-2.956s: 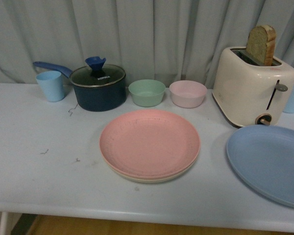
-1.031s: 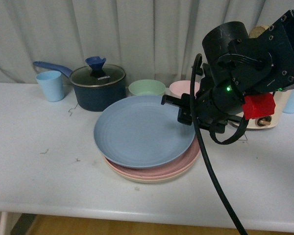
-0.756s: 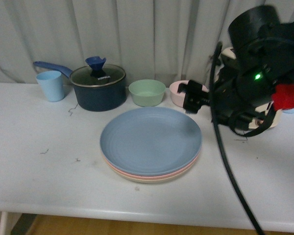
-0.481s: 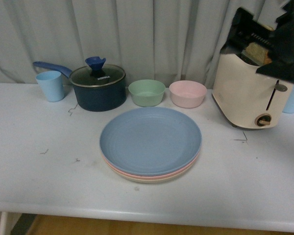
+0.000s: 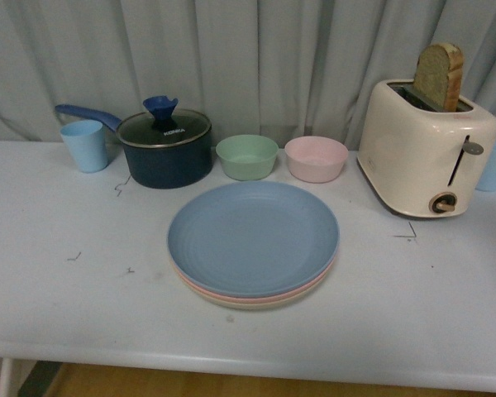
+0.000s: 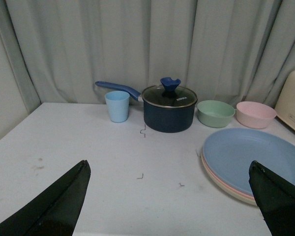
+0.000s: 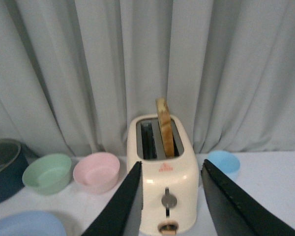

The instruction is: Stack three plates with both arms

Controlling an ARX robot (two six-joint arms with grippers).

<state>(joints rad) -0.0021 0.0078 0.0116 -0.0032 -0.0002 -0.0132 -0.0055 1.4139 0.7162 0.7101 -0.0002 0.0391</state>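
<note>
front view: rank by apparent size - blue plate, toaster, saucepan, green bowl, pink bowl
1. blue plate, though it sits nearest the camera
2. toaster
3. saucepan
4. green bowl and pink bowl: look alike, not ranked

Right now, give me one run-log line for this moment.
stack: round matte blue plate over pink plate and cream plate | left fingers: open, empty | right fingers: open, empty

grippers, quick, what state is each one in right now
Left gripper: open, holding nothing.
Right gripper: open, holding nothing.
</note>
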